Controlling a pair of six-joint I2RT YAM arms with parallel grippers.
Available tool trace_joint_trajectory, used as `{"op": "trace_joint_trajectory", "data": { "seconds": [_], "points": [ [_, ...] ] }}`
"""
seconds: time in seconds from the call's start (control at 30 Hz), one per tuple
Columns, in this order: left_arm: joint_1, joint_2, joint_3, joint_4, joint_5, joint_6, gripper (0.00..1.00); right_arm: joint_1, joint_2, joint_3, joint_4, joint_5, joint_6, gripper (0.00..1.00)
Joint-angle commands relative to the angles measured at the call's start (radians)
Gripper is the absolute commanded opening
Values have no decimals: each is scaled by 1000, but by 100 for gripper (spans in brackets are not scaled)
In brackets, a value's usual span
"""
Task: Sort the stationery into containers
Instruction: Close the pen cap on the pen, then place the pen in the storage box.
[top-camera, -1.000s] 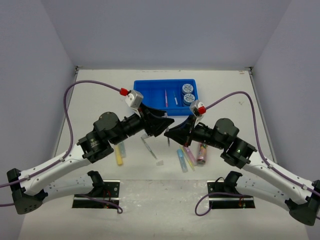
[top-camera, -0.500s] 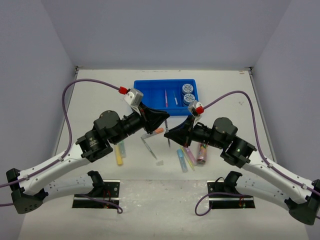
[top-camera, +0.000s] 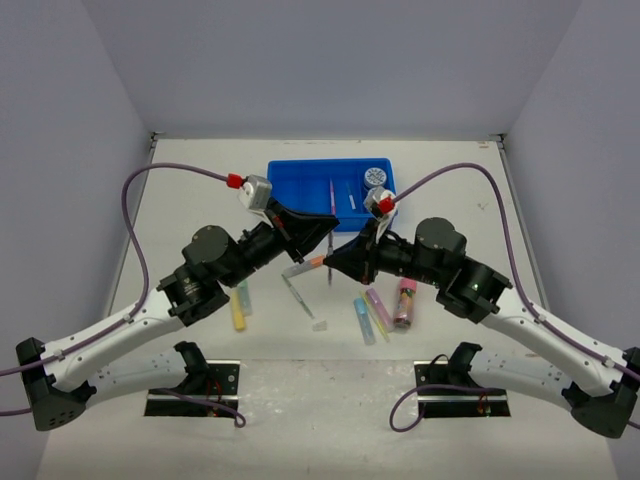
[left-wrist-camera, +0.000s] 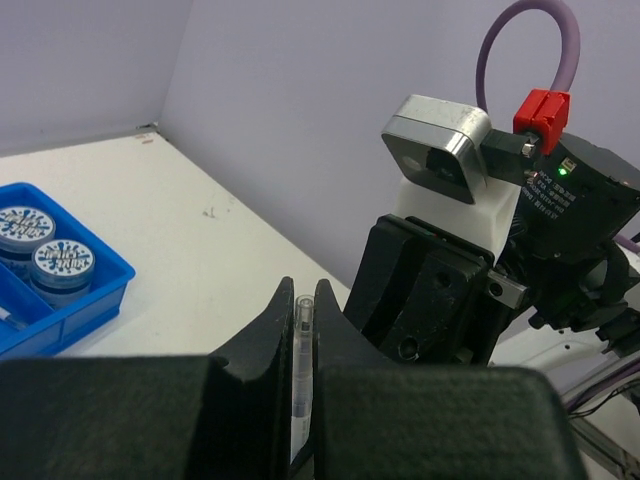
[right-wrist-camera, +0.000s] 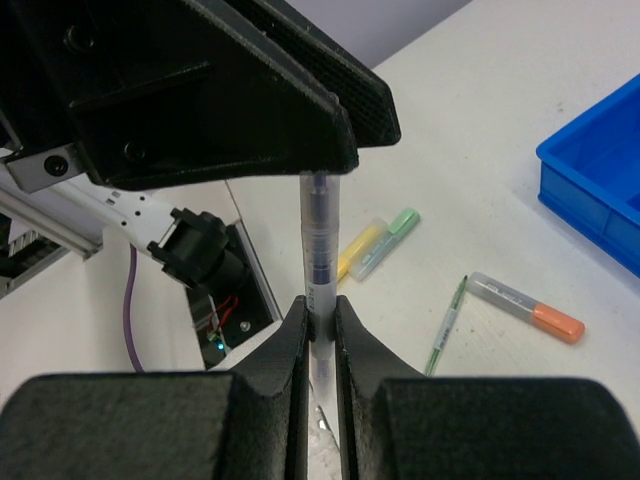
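Spanning left fingers (left-wrist-camera: 262, 345), right fingers (right-wrist-camera: 283, 355), thin pen (right-wrist-camera: 318, 240)

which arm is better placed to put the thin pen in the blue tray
Left, probably: left gripper and right gripper both clamp the pen, but the left sits nearer the blue tray.

Buried inside the left gripper (left-wrist-camera: 305, 300): upper end of the thin pen (left-wrist-camera: 302, 350). Cut by the left edge: blue tray (left-wrist-camera: 90, 295). Overhead, behind the right wrist camera (top-camera: 378, 204): one patterned disc (left-wrist-camera: 62, 260).
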Motion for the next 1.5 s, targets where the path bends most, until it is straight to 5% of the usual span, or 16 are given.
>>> {"op": "trace_joint_trajectory", "data": {
  "seconds": [0.0, 0.27, 0.5, 0.6, 0.67, 0.7, 0.73, 0.9, 1.0, 1.2, 1.47],
  "points": [
    [-21, 19, -112, -45, 145, -88, 0, -37, 63, 212, 133, 139, -55, 0],
    [-23, -40, -262, 11, 158, -139, 0, -119, 161, 401, 101, 142, -80, 0],
    [-23, -79, -244, -78, 40, -113, 0, -130, 209, 434, 81, 86, -90, 0],
    [-24, -69, -137, -230, -121, -82, 22, -130, 242, 372, 50, 83, -91, 0],
    [-23, -51, 56, -457, -357, -76, 82, -134, 267, 288, 51, 127, -82, 0],
    [-22, -41, 123, -515, -442, -78, 97, -140, 288, 265, 52, 138, -74, 0],
    [-21, -24, 169, -544, -509, -79, 100, -147, 303, 250, 53, 148, -67, 0],
    [-21, 24, 386, -730, -840, -129, 100, -221, 398, 266, 7, 247, -31, 0],
    [-22, -16, 369, -781, -887, -144, 100, -281, 535, 391, -110, 321, -35, 0],
    [-21, -135, 225, -897, -862, -149, 100, -377, 924, 804, -335, 475, -81, 0],
    [-21, -195, 188, -1050, -780, -141, 100, -391, 1182, 1025, -438, 534, -70, 0]
  ]
}}
